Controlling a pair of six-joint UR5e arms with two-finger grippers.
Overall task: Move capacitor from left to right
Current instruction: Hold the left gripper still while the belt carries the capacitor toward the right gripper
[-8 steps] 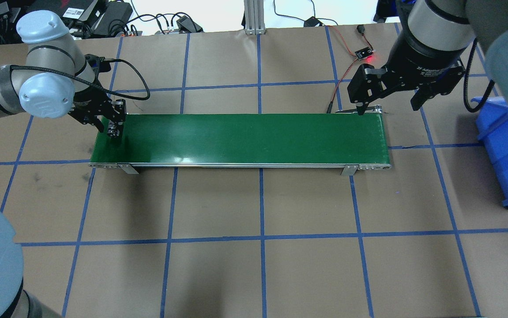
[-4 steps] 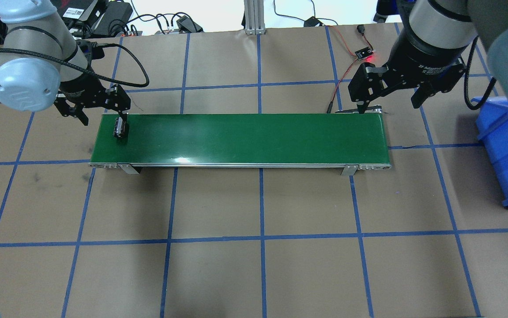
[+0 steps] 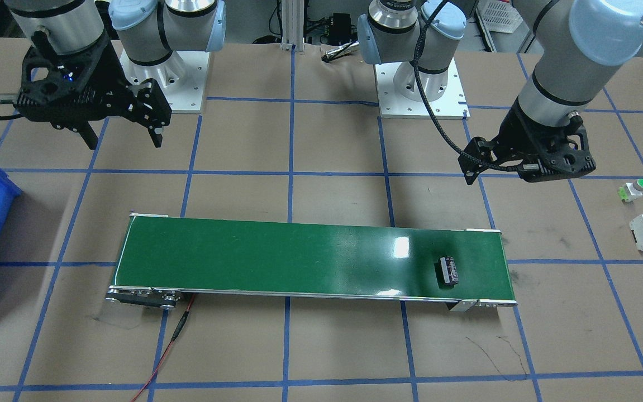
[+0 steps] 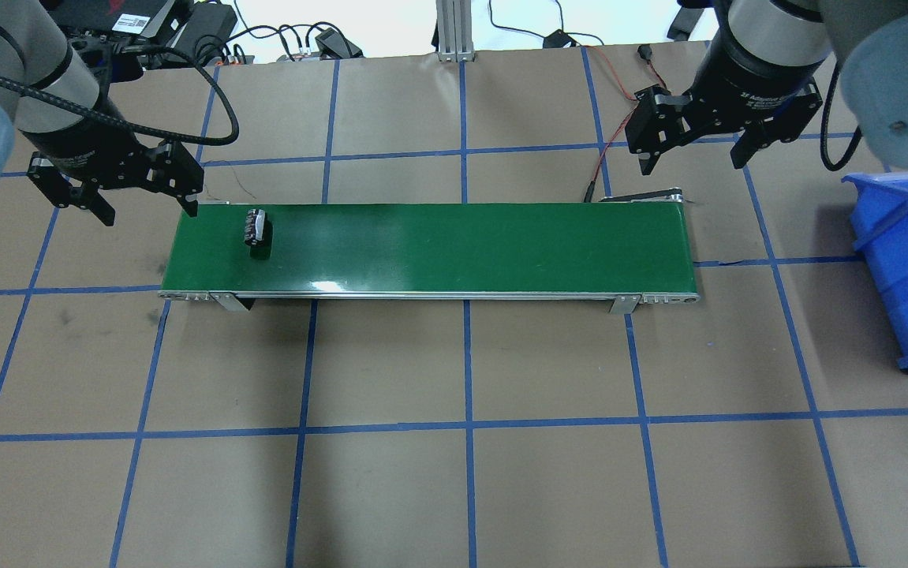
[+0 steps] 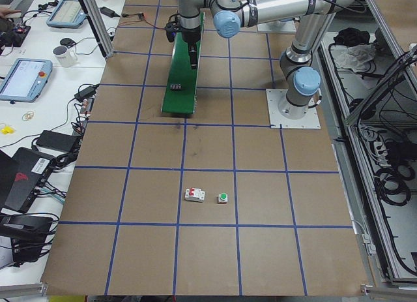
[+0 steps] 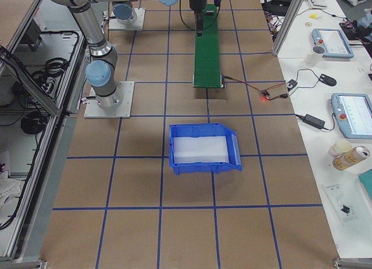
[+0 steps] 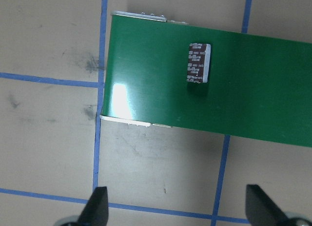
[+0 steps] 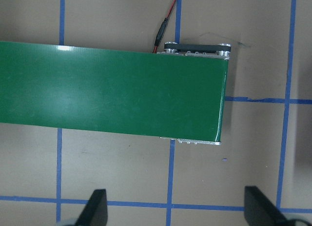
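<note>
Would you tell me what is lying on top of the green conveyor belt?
Only the capacitor, lying free on its side near the left end of the belt. The part of the table directly beneath the belt is covered.

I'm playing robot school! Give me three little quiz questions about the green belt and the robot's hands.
1. True or false: the capacitor lies on the green belt.
2. Pick one. The left gripper is: A) squeezing the capacitor; B) open and empty, apart from the capacitor; C) pressing down on the belt.
3. Fill in the gap: the right gripper is open too, and the bin at the robot's right side is coloured ____.

Key: 1 true; 2 B; 3 blue.
</note>
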